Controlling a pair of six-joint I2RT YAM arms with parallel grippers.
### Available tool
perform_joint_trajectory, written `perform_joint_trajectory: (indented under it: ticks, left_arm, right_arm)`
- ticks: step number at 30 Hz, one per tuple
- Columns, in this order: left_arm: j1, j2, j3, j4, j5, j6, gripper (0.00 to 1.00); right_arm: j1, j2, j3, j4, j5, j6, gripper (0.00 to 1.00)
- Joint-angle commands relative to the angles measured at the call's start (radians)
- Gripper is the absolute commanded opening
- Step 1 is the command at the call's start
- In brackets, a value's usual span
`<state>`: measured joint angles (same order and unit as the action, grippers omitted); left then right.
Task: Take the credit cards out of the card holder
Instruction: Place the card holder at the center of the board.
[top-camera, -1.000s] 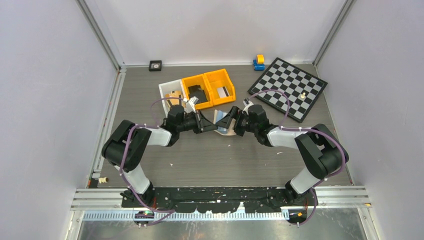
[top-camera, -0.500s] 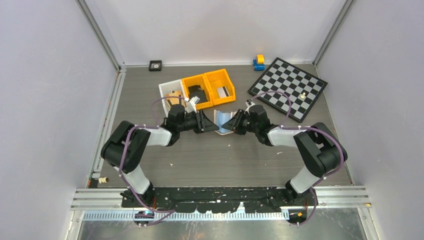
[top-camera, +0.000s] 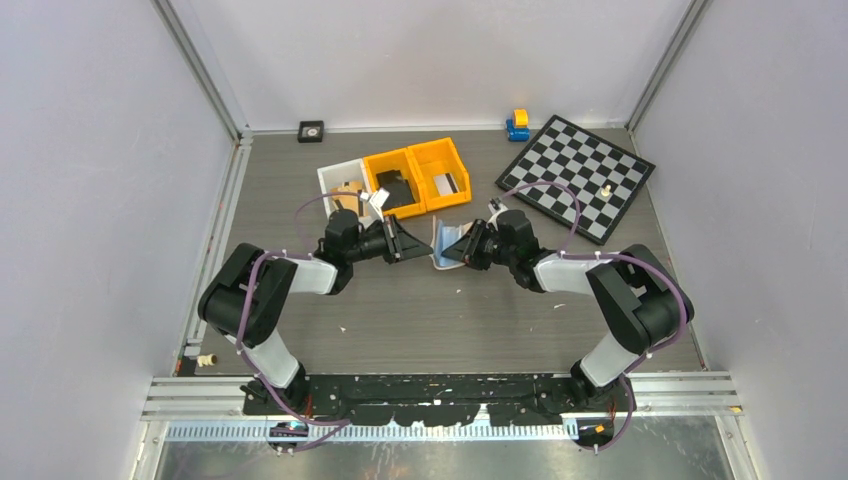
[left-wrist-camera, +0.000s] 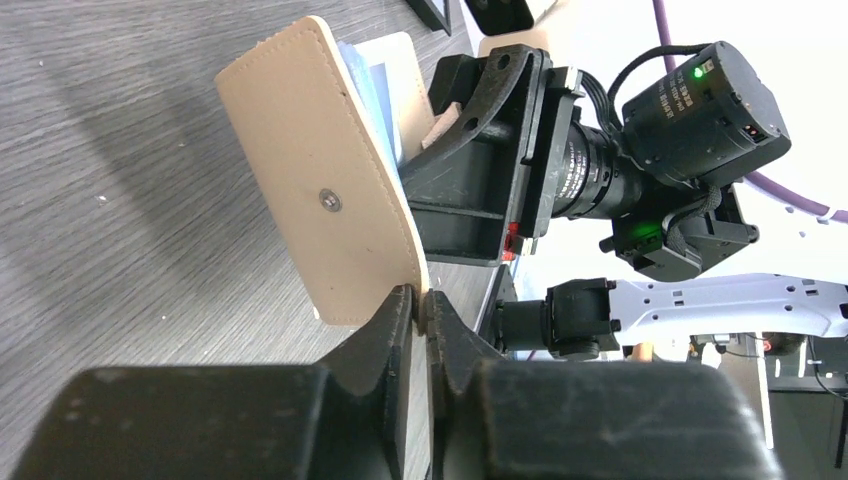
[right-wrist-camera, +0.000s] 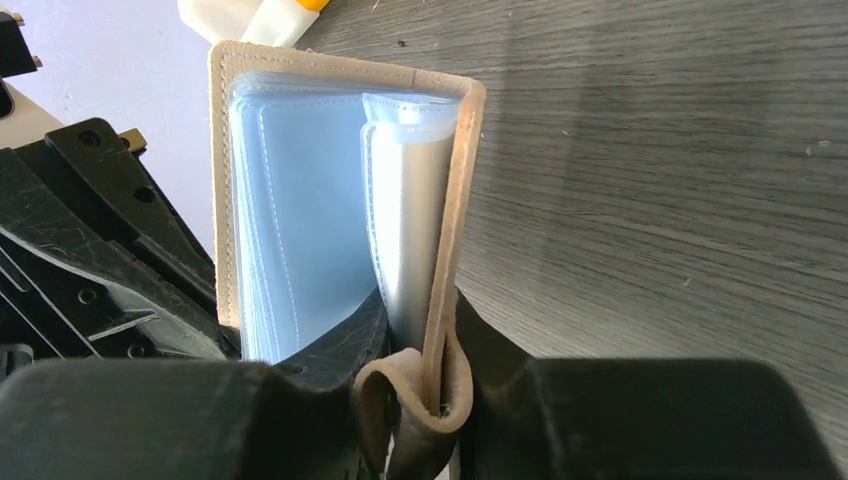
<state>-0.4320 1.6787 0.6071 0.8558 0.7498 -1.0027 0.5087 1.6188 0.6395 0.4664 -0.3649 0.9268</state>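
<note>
**Two grips on one opened card holder (top-camera: 447, 243)**

Held on edge near the middle of the table (top-camera: 420, 310), between the two arms and just in front of the orange bins (top-camera: 420, 165). Lifted clear of the tabletop.

Pinched at a lower corner of the plain tan cover by the left hand (left-wrist-camera: 420, 305), fingers (left-wrist-camera: 392, 325) closed almost to touching, with only the cover's thickness between them.

Gripped on the other flap by the right hand (right-wrist-camera: 415, 345), jaws drawn in tight around the beige edge and a curled strap tab (right-wrist-camera: 395, 400) beside it.

Spread like a book toward the right wrist camera. Bluish see-through pockets (right-wrist-camera: 290, 200) fanned out inside, holding a silvery credit card (right-wrist-camera: 400, 230) in the pocket nearest the gripped flap.

Seen from the left wrist as a bare tan back with one small metal rivet (left-wrist-camera: 328, 200), and the right hand close behind it.

Further back: a light striped card (top-camera: 448, 183) lying in the rightmost orange bin, a white bin (top-camera: 330, 178) to the left of the orange pair, and a chessboard (top-camera: 580, 175) well off to the right.
</note>
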Motion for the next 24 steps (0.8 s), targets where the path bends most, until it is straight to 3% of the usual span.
perform_joint_trajectory:
  ticks: [1,3,6,12,19,21,24]
  left_arm:
    - [-0.002,-0.014,0.019,0.066,0.036,-0.016,0.05]
    - [-0.002,-0.012,0.026,0.034,0.032,-0.003,0.01]
    - [-0.003,-0.013,0.037,-0.025,0.028,0.021,0.00]
    - [-0.002,0.004,0.077,-0.196,-0.004,0.083,0.00]
    - [-0.004,0.029,0.125,-0.428,-0.070,0.195,0.03]
    - [-0.004,0.011,0.128,-0.484,-0.092,0.229,0.12]
    - [-0.004,-0.017,0.120,-0.534,-0.121,0.270,0.36]
  right_arm:
    - [0.008,-0.008,0.022,0.076,-0.026,-0.002,0.35]
    - [0.007,-0.023,0.009,0.088,-0.014,-0.001,0.47]
    - [0.001,-0.052,-0.013,0.103,0.001,-0.001,0.53]
    - [-0.006,-0.078,-0.037,0.117,0.021,0.000,0.59]
    - [-0.006,-0.007,0.000,0.063,0.023,-0.032,0.56]
    - [-0.005,0.006,0.009,0.044,0.033,-0.042,0.58]
    - [-0.001,0.007,0.018,0.008,0.050,-0.062,0.65]
